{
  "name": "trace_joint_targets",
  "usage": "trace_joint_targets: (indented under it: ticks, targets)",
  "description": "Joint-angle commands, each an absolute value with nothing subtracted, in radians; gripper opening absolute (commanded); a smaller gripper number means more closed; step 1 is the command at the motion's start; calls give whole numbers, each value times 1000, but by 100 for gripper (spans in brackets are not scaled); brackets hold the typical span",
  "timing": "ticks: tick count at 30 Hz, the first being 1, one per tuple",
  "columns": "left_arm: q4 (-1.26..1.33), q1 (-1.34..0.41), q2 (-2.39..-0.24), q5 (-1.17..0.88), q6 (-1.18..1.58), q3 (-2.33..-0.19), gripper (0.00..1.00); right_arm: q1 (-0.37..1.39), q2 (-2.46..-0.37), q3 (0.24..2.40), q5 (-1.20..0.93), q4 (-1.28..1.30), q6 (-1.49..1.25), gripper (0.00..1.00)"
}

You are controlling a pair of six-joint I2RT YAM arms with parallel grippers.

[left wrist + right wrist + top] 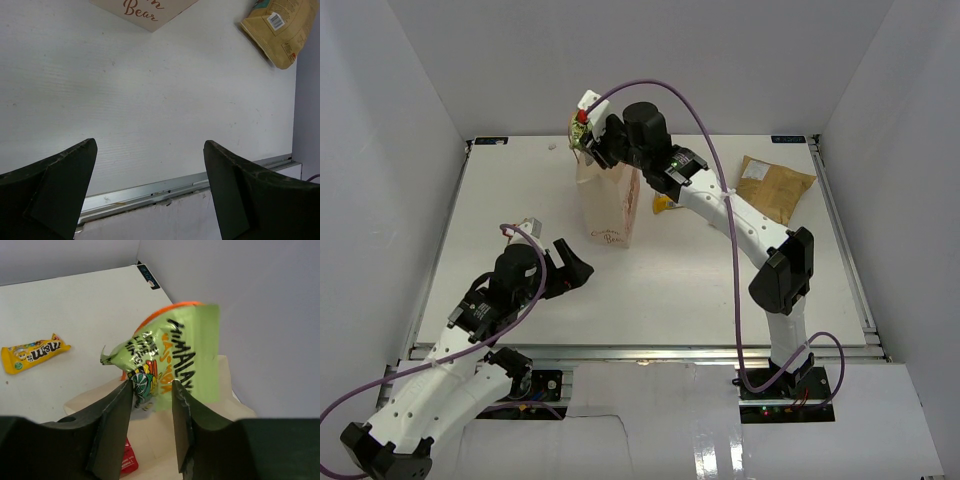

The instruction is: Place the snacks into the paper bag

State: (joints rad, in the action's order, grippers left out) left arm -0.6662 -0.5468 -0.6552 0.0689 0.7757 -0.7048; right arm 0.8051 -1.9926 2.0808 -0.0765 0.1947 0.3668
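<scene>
The right gripper is opening and letting the pouch drop, at the upper middle of the top view, directly over the mouth of the bag. To do this well, I'd let the pouch fall until most of it is below the rim before moving away. It should stay off the orange handle behind it, so that it neither snags nor tips the bag. The left gripper hangs wide open over the surface at lower left. The wrapper and chip bag lie outside the bag.
</scene>
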Motion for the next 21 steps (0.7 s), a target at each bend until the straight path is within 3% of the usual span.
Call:
trace_joint_targets:
  ticks: [1,12,18,21]
  targets:
    - [-670,-551,-647,89,765,-742,98,798,-1964,2083,-57,126,387,44]
    - [-664,-551,-669,89,758,-756,98,796,-1902,2097,-101,141,373,47]
    - [-652,-551,-680,69,758,-753,98,773,-1774,2112,-238,213,376,54]
    - [-634,-551,-695,57,753,-756,98,711,-1662,2008,-301,250,364,56]
